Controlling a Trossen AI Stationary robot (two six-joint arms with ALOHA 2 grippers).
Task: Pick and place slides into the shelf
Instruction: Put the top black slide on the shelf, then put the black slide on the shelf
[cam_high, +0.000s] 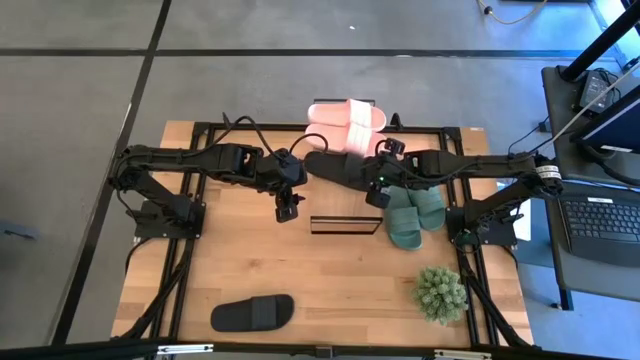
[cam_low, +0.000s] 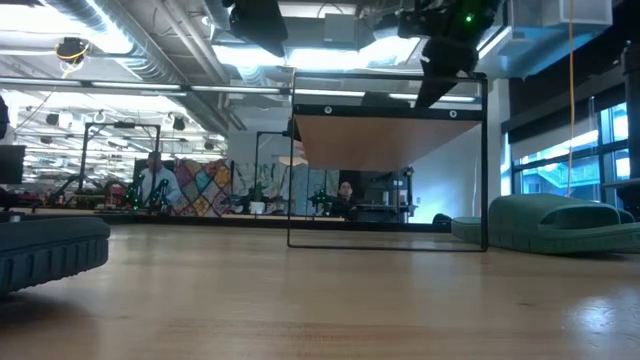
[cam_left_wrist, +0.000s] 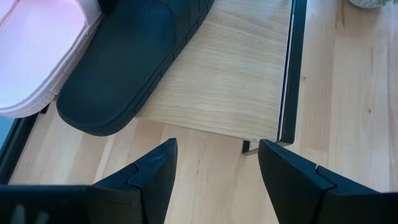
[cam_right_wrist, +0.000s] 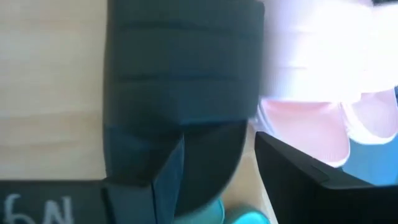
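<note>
**Black slide on the shelf top, both arms meeting over it**

The narrow shelf with a light wood plank top and thin black metal frame (cam_high: 346, 224) stands mid-table on the pale wooden table (cam_high: 330, 290). In the left wrist view a black foam slide sandal with a wide strap (cam_left_wrist: 124, 62) lies on that plank top, its rounded end overhanging the plank's edge, just beside a light pink foam pair (cam_high: 345, 120) at the table's far edge.

The right pincer (cam_right_wrist: 217, 186) is at the black slide: one dark finger lies over the strap and the other stands beside the sole, but it is not grasping the black slide (the view is very close, and the fingertips themselves are hidden). The left pincer (cam_left_wrist: 214, 180) hovers near the slide's rounded end with its fingers spread and nothing between them, released.

A dark green foam pair (cam_high: 412, 215) rests on the table to the shelf's right. The second black slide (cam_high: 252, 313) lies alone near the front left, well apart from the shelf. A small green potted plant (cam_high: 440, 293) sits at the front right.
</note>
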